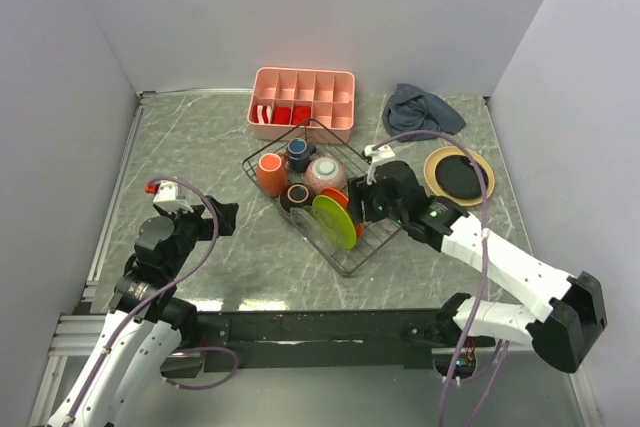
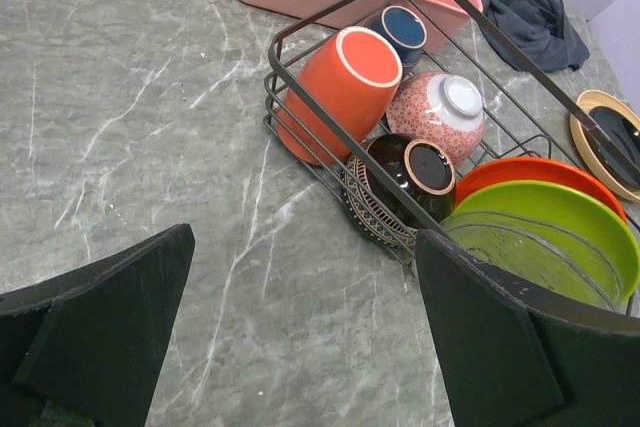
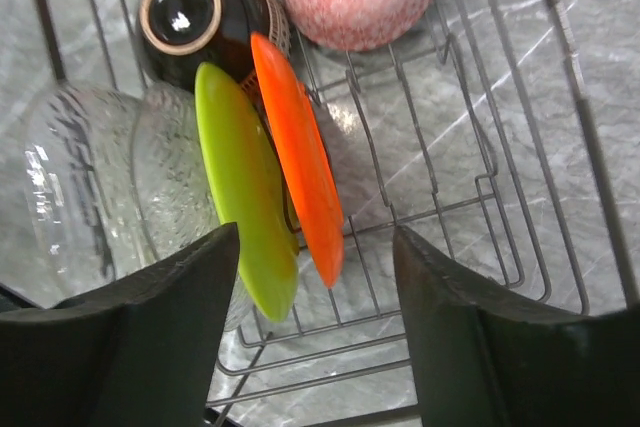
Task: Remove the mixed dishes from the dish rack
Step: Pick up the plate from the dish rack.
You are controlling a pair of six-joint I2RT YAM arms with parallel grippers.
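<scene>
Overhead, two wrist close-ups, shared dish rack [image 1: 372, 240]

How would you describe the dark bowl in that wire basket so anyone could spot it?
Find the black wire dish rack on the grey marbled table. Inside, the dark-brown bowl sits upside down between the orange mug and the lime green plate. Unlike the pinkish speckled bowl beside it, it is glossy dark with a tan ring.

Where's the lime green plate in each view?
Top external: lime green plate at centre of frame, standing upright.
Left wrist: lime green plate at the right edge, in front of the orange-red plate.
Right wrist: lime green plate left of centre, seen edge-on.
Shared landmark: the dark-brown bowl next to it.
</scene>
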